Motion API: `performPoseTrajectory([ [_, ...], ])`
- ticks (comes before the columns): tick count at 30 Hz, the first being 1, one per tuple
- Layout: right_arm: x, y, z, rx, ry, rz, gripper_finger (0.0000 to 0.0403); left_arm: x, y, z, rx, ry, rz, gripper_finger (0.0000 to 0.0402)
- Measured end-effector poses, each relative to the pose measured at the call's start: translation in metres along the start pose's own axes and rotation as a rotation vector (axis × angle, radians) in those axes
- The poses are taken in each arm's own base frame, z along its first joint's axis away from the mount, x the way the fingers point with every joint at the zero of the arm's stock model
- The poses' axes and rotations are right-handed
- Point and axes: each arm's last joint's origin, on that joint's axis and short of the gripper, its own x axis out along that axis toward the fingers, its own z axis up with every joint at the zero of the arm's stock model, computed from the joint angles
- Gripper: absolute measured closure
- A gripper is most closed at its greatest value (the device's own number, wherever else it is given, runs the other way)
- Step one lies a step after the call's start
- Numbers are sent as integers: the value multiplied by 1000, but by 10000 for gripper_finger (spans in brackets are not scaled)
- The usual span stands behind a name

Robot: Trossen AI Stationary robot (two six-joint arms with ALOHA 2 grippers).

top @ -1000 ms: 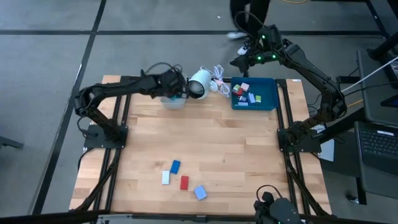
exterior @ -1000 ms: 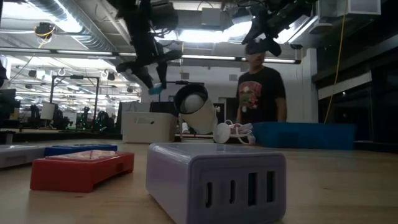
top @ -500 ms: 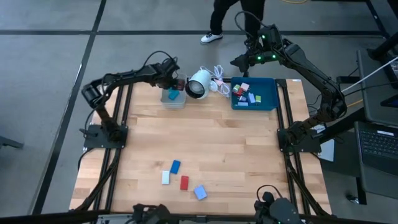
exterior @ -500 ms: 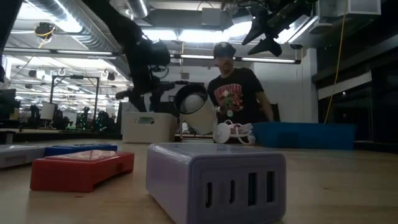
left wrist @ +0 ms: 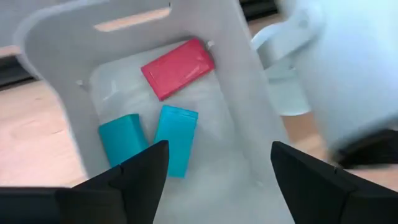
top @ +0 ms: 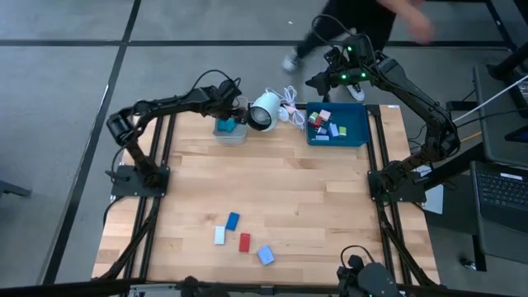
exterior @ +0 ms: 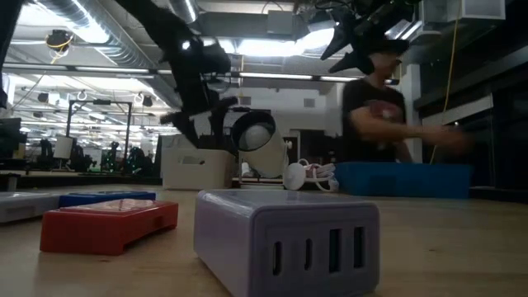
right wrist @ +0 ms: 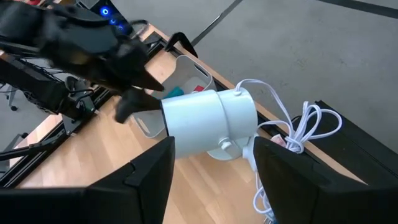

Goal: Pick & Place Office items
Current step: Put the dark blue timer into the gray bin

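Note:
My left gripper [top: 231, 111] hangs open just above the grey bin [top: 232, 137] at the table's far edge, touching nothing. In the left wrist view a red piece [left wrist: 178, 60] and two teal pieces [left wrist: 122, 140] [left wrist: 176, 140] lie flat on the bin's floor. My right gripper [top: 318, 82] hovers open and high beyond the far left corner of the blue tray [top: 358, 137], which holds several small pieces. A blue [top: 233, 220], a white [top: 219, 235], a red [top: 244, 242] and a light-blue block [top: 265, 255] lie flat on the wood near the front edge.
A white round lamp [top: 264, 111] with a coiled cord [top: 289, 101] lies between bin and tray, close to my left gripper. A person [exterior: 384, 124] stands behind the table's far edge, reaching toward the right. The middle of the table is bare wood [top: 280, 181].
My left gripper, which held a teal piece above the bin, has opened and let it go; the piece now lies in the bin. The person behind the table has walked toward the right.

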Motion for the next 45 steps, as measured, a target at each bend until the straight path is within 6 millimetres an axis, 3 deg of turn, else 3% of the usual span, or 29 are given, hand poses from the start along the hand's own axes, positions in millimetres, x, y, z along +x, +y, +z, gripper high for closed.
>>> performPoseTrajectory([
  [3, 0, 0, 0, 8, 1, 6, 178, -29, -14, -9, 15, -34, -21, 118],
  [6, 1, 4, 0, 8, -4, 17, 178, -52, -27, -31, 46, 5, -5, 118],
  [12, 6, 16, 2, 19, -34, 61, 178, -79, -56, -102, 74, 156, 73, 115],
  [16, 9, 26, 2, 22, -40, 88, 178, -91, -86, -147, 49, 153, 1, 112],
  [21, 12, 35, 0, 35, -30, 111, 178, -95, -109, -208, 22, 189, 19, 112],
  [28, 15, 44, -2, 22, -21, 133, 178, -80, -132, -275, -64, 264, 36, 112],
  [35, 16, 47, -3, 35, -20, 139, 178, -64, -144, -306, -98, 314, 52, 111],
  [45, 18, 55, -6, 20, -8, 158, 178, -52, -148, -319, -106, 369, 73, 111],
])
